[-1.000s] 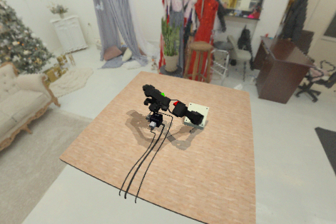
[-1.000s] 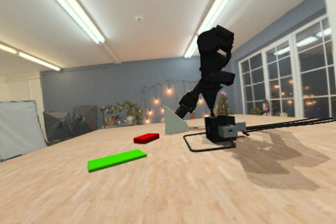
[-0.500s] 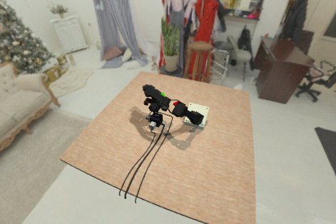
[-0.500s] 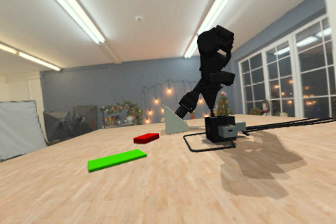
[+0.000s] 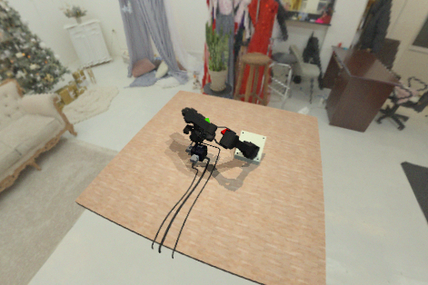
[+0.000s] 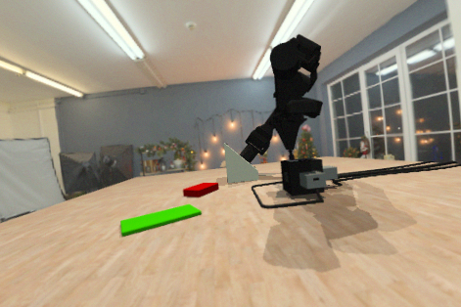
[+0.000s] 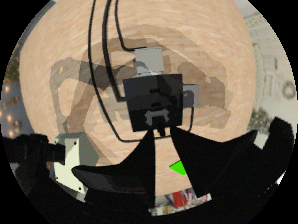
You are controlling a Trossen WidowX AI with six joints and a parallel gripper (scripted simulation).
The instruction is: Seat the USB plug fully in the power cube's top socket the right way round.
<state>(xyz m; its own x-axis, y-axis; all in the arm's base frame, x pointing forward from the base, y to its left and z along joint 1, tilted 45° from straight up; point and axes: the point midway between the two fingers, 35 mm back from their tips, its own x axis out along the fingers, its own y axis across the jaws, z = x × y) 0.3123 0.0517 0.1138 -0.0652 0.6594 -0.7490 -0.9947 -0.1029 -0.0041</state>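
The black power cube (image 5: 199, 152) (image 6: 298, 177) (image 7: 145, 92) stands on the table, with one grey plug (image 6: 313, 180) (image 7: 149, 60) on one side and another grey plug (image 6: 330, 172) (image 7: 191, 96) on a neighbouring side. My gripper (image 6: 291, 151) (image 7: 161, 131) points down just above the cube's top, at its near edge in the wrist view. Its fingers are slightly parted, with a narrow gap between the tips. A small dark shape shows between and below the tips; I cannot tell whether it is the USB plug. The top socket and the plug's orientation are not readable, partly in shadow.
Black cables run from the cube across the table; one loops around its base. A green block (image 5: 207, 120) (image 6: 161, 220) (image 7: 178, 167) and a red block (image 5: 224, 132) (image 6: 201, 190) lie nearby. A pale wedge-shaped mount (image 5: 253, 137) (image 6: 239, 169) (image 7: 70, 172) stands beside the arm.
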